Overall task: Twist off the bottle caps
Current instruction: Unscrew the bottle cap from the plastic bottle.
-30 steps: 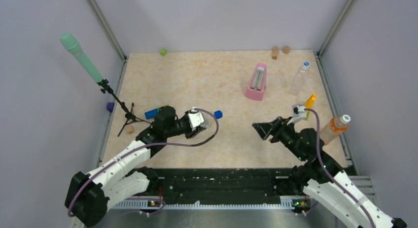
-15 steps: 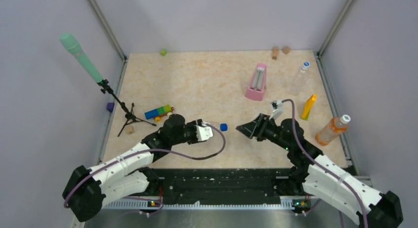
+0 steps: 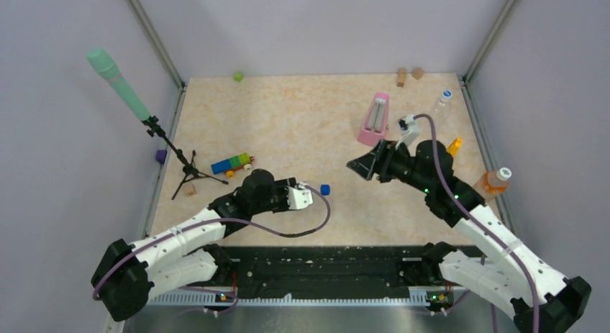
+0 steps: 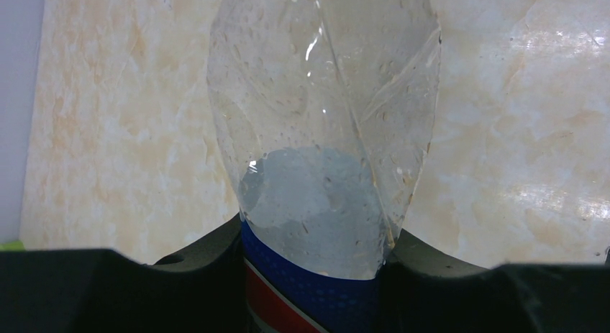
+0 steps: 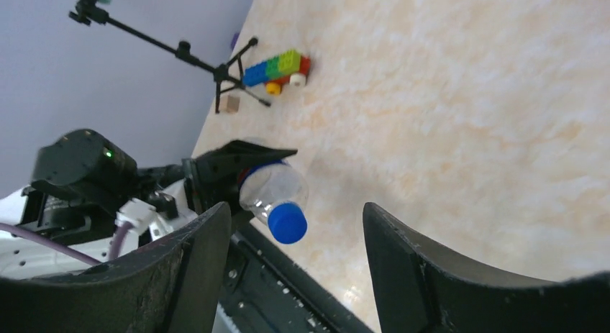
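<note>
While your left gripper [image 3: 301,195] clamps the short clear blue-labelled plastic bottle [image 5: 273,189] above the beige marbled table [image 3: 288,117], dark blue round cap [image 5: 287,223] on, your right gripper [image 3: 360,167] gapes empty nearby; no cap is removed yet.

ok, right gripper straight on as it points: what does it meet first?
Likely the blue cap on the bottle in the left gripper, centred in the right wrist view; distance unclear.

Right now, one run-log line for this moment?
left gripper: shut on short clear plastic bottle with blue label | dark blue round cap: on | right gripper: open, facing cap, apart
</note>
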